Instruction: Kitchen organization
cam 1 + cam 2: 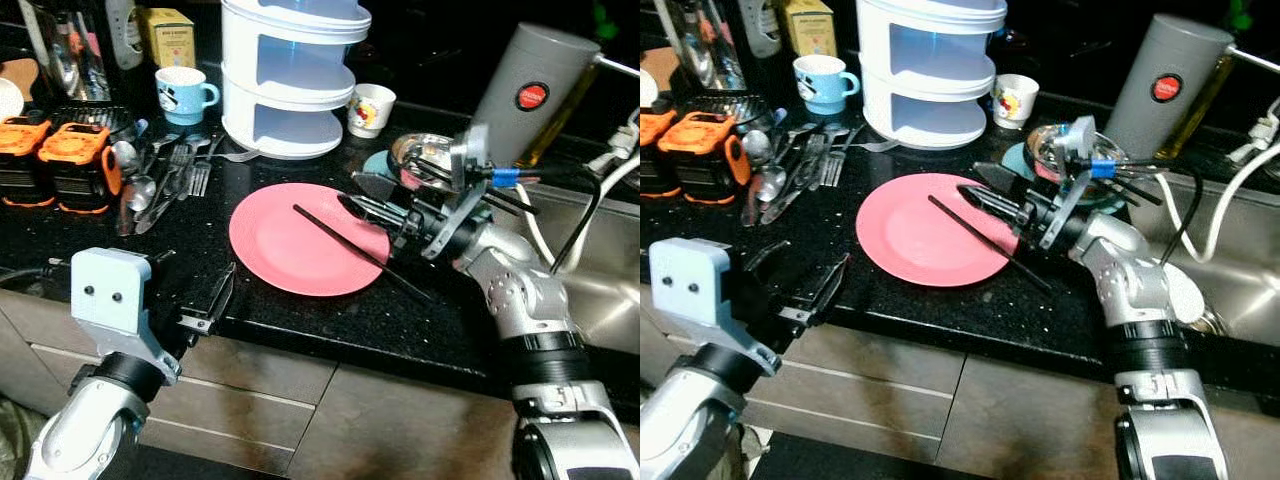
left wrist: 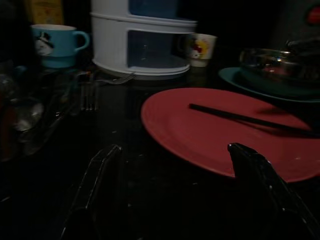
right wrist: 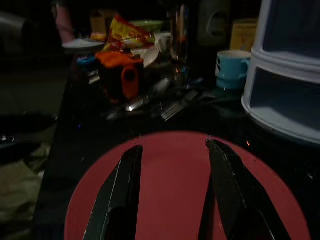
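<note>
A pink plate (image 1: 290, 245) lies on the black counter (image 1: 330, 320), with a black chopstick (image 1: 355, 250) lying across its right half and past the rim. My right gripper (image 1: 362, 195) hovers open just above the plate's right edge, its fingers (image 3: 122, 185) pointing left over the plate (image 3: 175, 190). My left gripper (image 1: 212, 300) hangs open at the counter's front edge, left of the plate (image 2: 225, 130), nothing between its fingers (image 2: 97, 175). A pile of forks and spoons (image 1: 160, 175) lies to the left.
A white tiered organizer (image 1: 290, 75) stands at the back, with a blue mug (image 1: 185, 95) to its left and a small printed cup (image 1: 372, 108) to its right. A metal bowl on a teal plate (image 1: 1055, 150), a grey canister (image 1: 535, 90) and the sink (image 1: 600, 260) are right. Orange tool batteries (image 1: 55, 160) sit left.
</note>
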### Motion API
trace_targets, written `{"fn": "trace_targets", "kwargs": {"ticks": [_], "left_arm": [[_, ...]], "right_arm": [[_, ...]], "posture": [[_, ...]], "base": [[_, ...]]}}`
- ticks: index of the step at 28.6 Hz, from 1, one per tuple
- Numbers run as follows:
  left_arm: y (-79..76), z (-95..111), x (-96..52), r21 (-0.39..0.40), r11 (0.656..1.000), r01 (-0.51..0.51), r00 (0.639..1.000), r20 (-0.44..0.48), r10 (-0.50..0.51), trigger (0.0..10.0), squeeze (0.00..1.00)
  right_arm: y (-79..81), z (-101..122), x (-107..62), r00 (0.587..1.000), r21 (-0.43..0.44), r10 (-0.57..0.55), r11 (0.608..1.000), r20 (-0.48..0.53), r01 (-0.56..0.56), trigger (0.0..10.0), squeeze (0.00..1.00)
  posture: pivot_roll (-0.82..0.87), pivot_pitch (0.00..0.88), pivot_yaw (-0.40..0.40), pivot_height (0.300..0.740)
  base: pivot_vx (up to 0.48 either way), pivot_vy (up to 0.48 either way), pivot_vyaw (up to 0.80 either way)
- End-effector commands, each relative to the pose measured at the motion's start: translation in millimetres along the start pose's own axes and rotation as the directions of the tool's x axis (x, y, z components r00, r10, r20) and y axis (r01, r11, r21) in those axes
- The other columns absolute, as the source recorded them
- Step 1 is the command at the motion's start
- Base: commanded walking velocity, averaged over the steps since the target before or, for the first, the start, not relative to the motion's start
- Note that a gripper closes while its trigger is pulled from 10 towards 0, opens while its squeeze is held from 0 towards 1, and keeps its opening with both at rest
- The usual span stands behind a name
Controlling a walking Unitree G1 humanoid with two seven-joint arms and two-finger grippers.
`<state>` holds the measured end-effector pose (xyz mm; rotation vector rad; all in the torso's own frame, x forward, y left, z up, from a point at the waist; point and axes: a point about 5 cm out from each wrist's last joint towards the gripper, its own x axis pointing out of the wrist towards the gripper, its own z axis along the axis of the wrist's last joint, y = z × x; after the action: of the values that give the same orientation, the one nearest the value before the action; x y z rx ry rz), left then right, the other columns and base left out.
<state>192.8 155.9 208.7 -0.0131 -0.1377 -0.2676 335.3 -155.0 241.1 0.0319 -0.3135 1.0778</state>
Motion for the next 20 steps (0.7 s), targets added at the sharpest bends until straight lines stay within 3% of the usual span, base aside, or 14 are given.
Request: {"fn": "trace_targets", "kwargs": {"ticks": [1,4,6,10,14,20], "left_arm": [[-1.9,-3.1,1.1,0.003,1.0,0.023,1.0,-0.016,-0.023,10.0,0.0],[-4.6,-4.2,3.0,-0.003,0.999,0.054,0.998,-0.02,-0.054,10.0,0.0],[-9.0,-3.5,4.9,-0.025,0.996,0.087,0.996,-0.013,-0.087,10.0,0.0],[-9.2,-4.3,5.2,-0.023,0.996,0.09,0.996,-0.015,-0.091,10.0,0.0],[-8.1,-3.6,5.8,-0.018,0.996,0.089,0.996,-0.01,-0.09,10.0,0.0],[-8.3,-4.0,5.5,-0.016,0.995,0.099,0.995,-0.015,-0.099,10.0,0.0]], "right_arm": [[0.7,1.6,-6.0,0.999,-0.026,0.024,0.999,-0.045,-0.025,10.0,0.0],[-1.2,7.1,-20.2,0.994,-0.052,0.049,0.997,-0.1,-0.054,10.0,0.0],[2.0,9.8,-33.4,0.975,-0.07,0.101,0.991,-0.196,-0.116,10.0,0.0],[3.5,9.3,-39.5,0.962,-0.067,0.113,0.989,-0.247,-0.133,10.0,0.0],[9.6,0.8,-49.2,0.924,-0.037,0.153,0.983,-0.349,-0.177,10.0,0.0],[14.3,-6.1,-46.2,0.908,-0.043,0.149,0.983,-0.391,-0.18,10.0,0.0]], "posture": [[0.25,0.0,-0.103,0.74],[0.25,0.0,-0.1,0.74],[0.25,0.0,-0.1,0.74],[0.24,0.0,-0.101,0.74],[0.24,0.0,-0.099,0.74],[0.24,0.0,-0.094,0.74]], "base": [[0.0,-0.48,0.0],[0.0,-0.405,0.0],[0.0,0.0,0.0],[0.0,0.0,0.0],[0.0,0.0,0.0],[0.0,0.0,0.0]]}}
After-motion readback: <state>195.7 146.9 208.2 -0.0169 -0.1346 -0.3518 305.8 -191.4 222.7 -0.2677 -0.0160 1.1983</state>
